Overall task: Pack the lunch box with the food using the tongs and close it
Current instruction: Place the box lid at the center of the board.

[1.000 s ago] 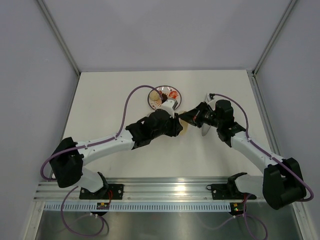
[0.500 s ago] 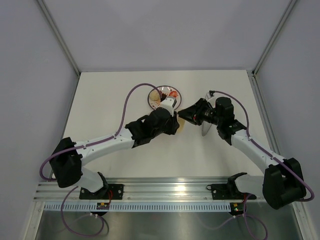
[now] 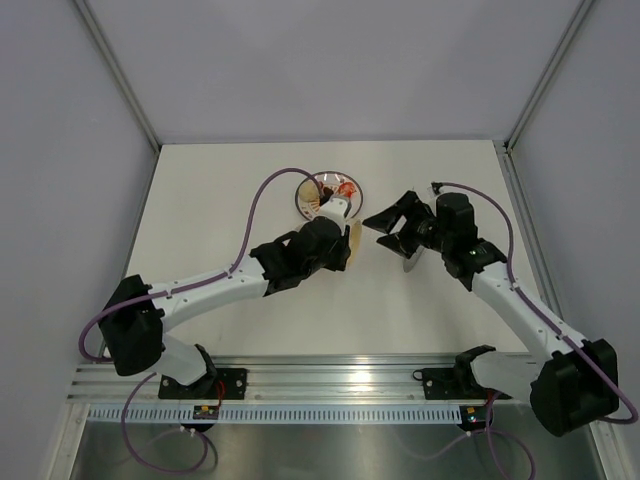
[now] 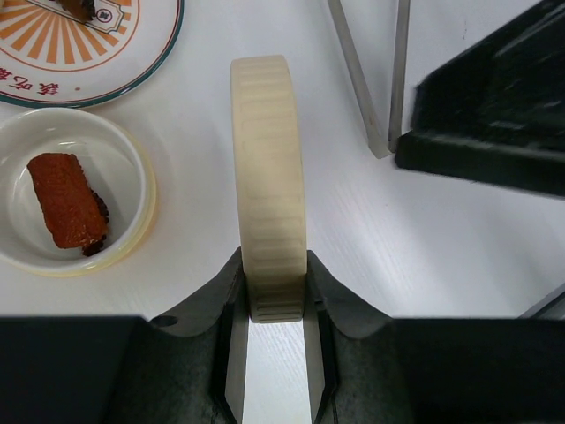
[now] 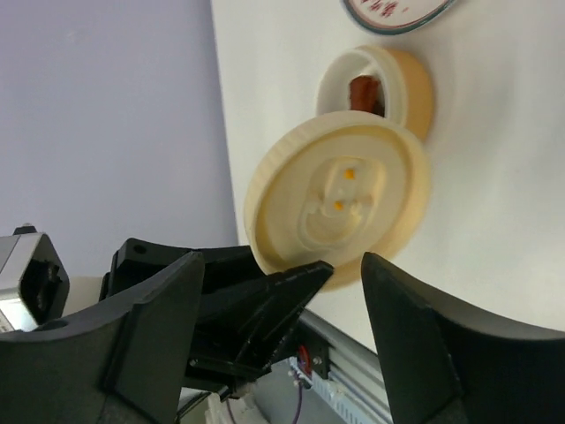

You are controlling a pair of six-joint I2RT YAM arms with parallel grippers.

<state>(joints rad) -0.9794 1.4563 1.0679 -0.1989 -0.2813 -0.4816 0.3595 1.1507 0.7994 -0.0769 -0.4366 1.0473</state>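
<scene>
The left claw (image 4: 272,291) pinched the lid (image 4: 267,177) upright on edge, while the right claw (image 3: 390,230) gaped, empty. The lunch box (image 4: 141,190) sat just beside it, one food piece (image 4: 69,201) inside. Best tip the lid flat, centred, before pressing.

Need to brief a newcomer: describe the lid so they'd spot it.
On the white table, find the left gripper near the patterned plate. The lid is the cream ridged disc pinched on edge; unlike the lunch box beside it, it is flat, not a tub.
</scene>
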